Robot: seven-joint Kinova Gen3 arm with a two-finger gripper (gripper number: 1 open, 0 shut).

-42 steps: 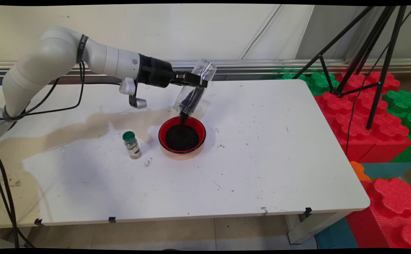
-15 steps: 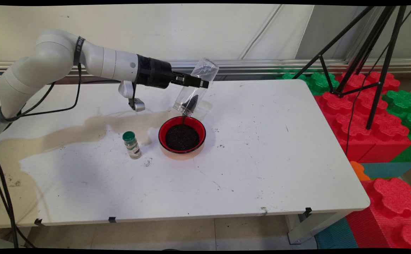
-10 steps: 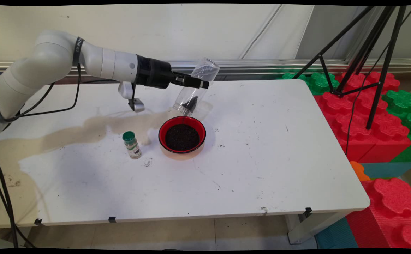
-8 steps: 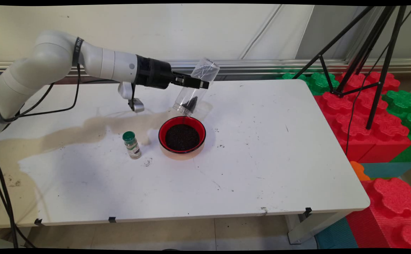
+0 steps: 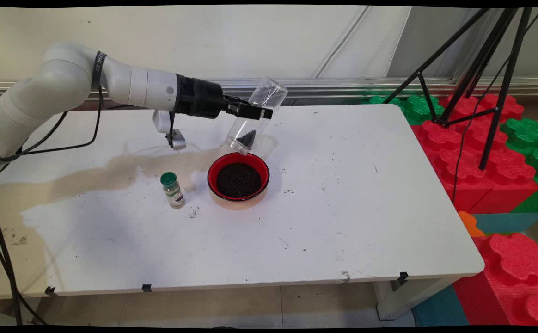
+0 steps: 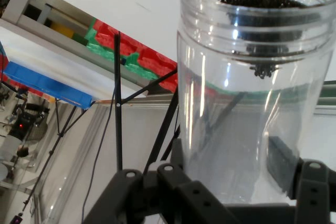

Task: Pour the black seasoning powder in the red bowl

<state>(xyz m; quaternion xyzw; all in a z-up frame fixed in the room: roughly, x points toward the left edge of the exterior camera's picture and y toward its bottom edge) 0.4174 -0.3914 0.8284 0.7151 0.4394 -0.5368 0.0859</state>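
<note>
My gripper [image 5: 259,111] is shut on a clear plastic jar [image 5: 256,115], held tilted mouth-down above the far rim of a red bowl [image 5: 238,178]. The bowl stands on the white table [image 5: 343,194] and is filled with dark granules [image 5: 238,179]. A small heap of the same dark granules [image 5: 247,137] lies inside the jar by its mouth. In the hand view the jar [image 6: 247,93] fills the middle between the fingers [image 6: 278,163], with granules [image 6: 260,1] gathered at its threaded mouth. A small spice bottle with a green cap [image 5: 172,189] stands upright left of the bowl.
A tan shadow [image 5: 112,171] spreads over the table's left part. Scattered dark crumbs [image 5: 192,212] lie near the spice bottle and right of the bowl. A black tripod [image 5: 477,69] and red and green foam blocks [image 5: 491,152] stand beyond the table's right edge.
The dark granules have run from the jar into the bowl, leaving only a small heap; the stream has stopped. The jar has risen slightly and tipped a bit flatter.
</note>
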